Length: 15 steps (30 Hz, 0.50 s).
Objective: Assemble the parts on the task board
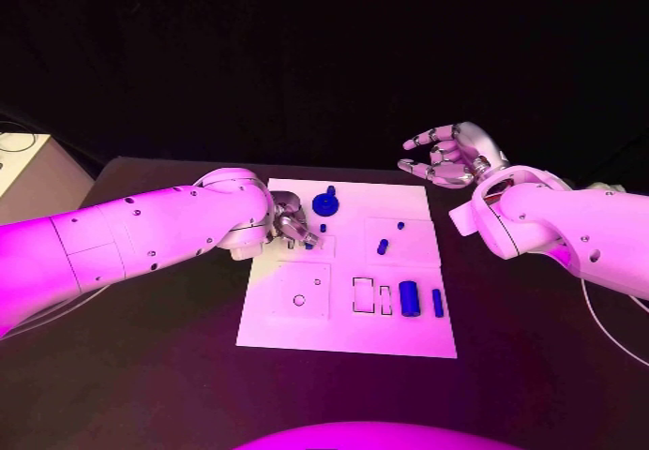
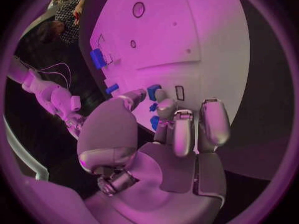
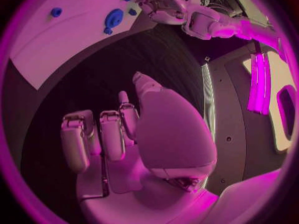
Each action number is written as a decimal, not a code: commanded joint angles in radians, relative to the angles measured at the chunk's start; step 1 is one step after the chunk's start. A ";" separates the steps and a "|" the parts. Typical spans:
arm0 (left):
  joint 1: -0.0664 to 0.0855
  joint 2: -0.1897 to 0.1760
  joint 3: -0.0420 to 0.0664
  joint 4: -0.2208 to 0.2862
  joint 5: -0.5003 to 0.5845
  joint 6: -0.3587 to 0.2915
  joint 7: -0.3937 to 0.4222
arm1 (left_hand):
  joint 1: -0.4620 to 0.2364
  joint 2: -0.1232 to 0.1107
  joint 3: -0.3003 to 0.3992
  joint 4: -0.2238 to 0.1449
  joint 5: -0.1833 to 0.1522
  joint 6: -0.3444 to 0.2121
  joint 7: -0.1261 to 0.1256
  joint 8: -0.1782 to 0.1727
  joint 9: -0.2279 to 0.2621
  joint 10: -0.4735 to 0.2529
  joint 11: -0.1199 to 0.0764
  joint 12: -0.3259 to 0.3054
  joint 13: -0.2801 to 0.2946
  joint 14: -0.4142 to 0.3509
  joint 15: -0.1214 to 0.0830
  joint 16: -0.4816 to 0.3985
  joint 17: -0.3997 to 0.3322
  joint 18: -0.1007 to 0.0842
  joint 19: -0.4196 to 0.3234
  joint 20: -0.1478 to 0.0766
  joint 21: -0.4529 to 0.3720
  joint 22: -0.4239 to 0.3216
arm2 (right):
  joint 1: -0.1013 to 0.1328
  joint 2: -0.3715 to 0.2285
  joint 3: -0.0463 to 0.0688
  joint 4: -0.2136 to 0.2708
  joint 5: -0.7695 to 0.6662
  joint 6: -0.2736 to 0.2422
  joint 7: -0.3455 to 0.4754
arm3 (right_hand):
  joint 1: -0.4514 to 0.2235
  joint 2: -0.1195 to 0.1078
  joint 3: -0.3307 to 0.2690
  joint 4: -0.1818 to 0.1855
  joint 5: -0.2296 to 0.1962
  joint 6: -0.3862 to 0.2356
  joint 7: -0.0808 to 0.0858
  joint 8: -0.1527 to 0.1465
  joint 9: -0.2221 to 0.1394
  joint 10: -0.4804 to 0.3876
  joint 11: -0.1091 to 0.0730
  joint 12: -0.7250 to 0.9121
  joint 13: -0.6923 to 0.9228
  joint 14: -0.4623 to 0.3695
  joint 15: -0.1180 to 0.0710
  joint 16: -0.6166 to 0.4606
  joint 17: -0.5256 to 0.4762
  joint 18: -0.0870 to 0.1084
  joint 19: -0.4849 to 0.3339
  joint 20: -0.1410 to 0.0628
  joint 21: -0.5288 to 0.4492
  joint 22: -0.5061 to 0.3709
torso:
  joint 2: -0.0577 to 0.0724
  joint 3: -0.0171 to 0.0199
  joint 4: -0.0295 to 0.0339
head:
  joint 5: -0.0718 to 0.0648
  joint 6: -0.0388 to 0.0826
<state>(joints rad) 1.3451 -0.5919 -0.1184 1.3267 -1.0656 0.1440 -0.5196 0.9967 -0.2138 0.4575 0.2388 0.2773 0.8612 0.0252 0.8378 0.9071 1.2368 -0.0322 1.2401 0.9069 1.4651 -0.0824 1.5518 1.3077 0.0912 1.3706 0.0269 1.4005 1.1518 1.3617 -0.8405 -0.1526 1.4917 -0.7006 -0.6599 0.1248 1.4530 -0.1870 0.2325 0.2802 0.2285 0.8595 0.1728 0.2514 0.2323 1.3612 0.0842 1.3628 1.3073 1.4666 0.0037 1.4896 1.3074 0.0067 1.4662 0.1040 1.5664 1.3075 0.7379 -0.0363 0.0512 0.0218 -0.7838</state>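
Note:
The white task board (image 1: 278,323) lies mid-table. My left hand (image 1: 293,228) is bent down over its upper left area. In the left wrist view its thumb and fingertips (image 2: 164,98) flank a small blue part (image 2: 154,91); whether they grip it I cannot tell. A round blue knob (image 1: 324,202) stands just beyond that hand, and small blue pegs (image 1: 383,247) stand mid-board. A blue cylinder (image 1: 409,298) and a thin blue bar (image 1: 437,302) lie at the near right. My right hand (image 1: 452,156) hovers past the board's far right corner, fingers apart and holding nothing.
Outlined slots (image 1: 363,294) and a round hole (image 1: 299,300) mark the board's near half. A pale cabinet (image 1: 30,173) stands off the table's left side. Bare black table (image 1: 149,375) surrounds the board.

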 commanded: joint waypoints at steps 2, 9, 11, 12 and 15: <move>-0.013 -0.006 -0.004 0.017 0.007 0.028 0.000 | 0.009 0.004 -0.016 0.011 -0.012 0.006 0.005 -0.004 0.002 -0.005 -0.003 0.004 0.002 0.097 -0.007 0.004 0.237 -0.010 0.005 -0.004 -0.004 0.001 | -0.001 -0.001 0.000 0.001 0.002 0.004 0.010 | -0.012 -0.001 0.004 -0.001 -0.004 -0.005 0.000 0.006 -0.001 -0.007 0.003 -0.002 0.058 0.057 0.006 -0.005 0.168 -0.007 0.105 0.002 0.004 0.263 | -0.001 0.0004 0.0003 | 0.000 0.001; -0.013 -0.021 0.010 0.034 0.005 0.023 0.000 | 0.011 0.004 -0.025 0.022 -0.017 0.006 0.005 -0.004 0.002 -0.005 -0.003 0.004 0.002 0.097 -0.007 0.004 0.237 -0.010 0.006 -0.004 -0.003 0.003 | -0.002 -0.002 0.000 0.000 0.002 0.004 0.010 | -0.014 -0.001 0.004 0.000 -0.004 -0.006 0.000 0.006 -0.001 -0.009 0.003 -0.004 0.056 0.056 0.006 -0.005 0.168 -0.007 0.105 0.002 0.004 0.263 | 0.000 0.0008 0.0003 | 0.001 0.004; -0.013 -0.024 0.015 0.039 0.004 0.020 0.000 | 0.011 0.004 -0.025 0.022 -0.017 0.006 0.005 -0.004 0.002 -0.005 -0.003 0.004 0.002 0.097 -0.007 0.004 0.237 -0.010 0.006 -0.004 -0.003 0.003 | -0.002 -0.002 0.000 0.000 0.002 0.003 0.010 | -0.014 -0.001 0.004 0.000 -0.004 -0.006 0.000 0.006 -0.001 -0.009 0.003 -0.004 0.056 0.056 0.006 -0.005 0.168 -0.007 0.105 0.002 0.004 0.263 | 0.000 0.0007 0.0004 | 0.000 0.005; -0.013 -0.026 0.017 0.041 0.004 0.019 0.000 | 0.011 0.004 -0.025 0.022 -0.017 0.006 0.005 -0.004 0.002 -0.005 -0.003 0.004 0.002 0.097 -0.007 0.004 0.237 -0.010 0.006 -0.004 -0.003 0.003 | -0.002 -0.002 0.000 0.000 0.002 0.003 0.010 | -0.014 -0.001 0.004 0.000 -0.004 -0.006 0.000 0.006 -0.001 -0.009 0.003 -0.004 0.056 0.056 0.006 -0.005 0.168 -0.007 0.105 0.002 0.004 0.263 | -0.001 0.0005 0.0001 | 0.000 0.005; -0.013 -0.029 0.025 0.047 0.003 0.016 0.000 | 0.014 0.004 -0.032 0.032 -0.020 0.006 0.005 -0.005 0.003 -0.005 -0.002 0.004 0.002 0.097 -0.007 0.003 0.236 -0.010 0.007 -0.004 -0.003 0.003 | -0.003 -0.002 0.000 -0.001 0.003 0.003 0.010 | -0.015 -0.001 0.004 0.000 -0.004 -0.006 0.000 0.006 -0.001 -0.010 0.004 -0.004 0.056 0.056 0.006 -0.006 0.167 -0.007 0.105 0.003 0.004 0.263 | 0.000 0.0001 -0.0001 | 0.001 0.006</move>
<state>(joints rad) 1.3319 -0.6220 -0.0943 1.3693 -1.0652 0.1446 -0.5229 1.0008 -0.2097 0.4273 0.2691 0.2624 0.8638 0.0284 0.8301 0.9089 1.2367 -0.0321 1.2401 0.9072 1.4651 -0.0822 1.5518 1.3077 0.0912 1.3742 0.0233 1.4006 1.1541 1.3593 -0.8419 -0.1526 1.4908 -0.6987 -0.6600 0.1255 1.4486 -0.1907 0.2325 0.2802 0.2285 0.8595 0.1728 0.2513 0.2324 1.3575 0.0877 1.3628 1.3073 1.4666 0.0037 1.4896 1.3074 0.0066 1.4662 0.1040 1.5664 1.3073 0.7374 -0.0358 0.0513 0.0220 -0.7785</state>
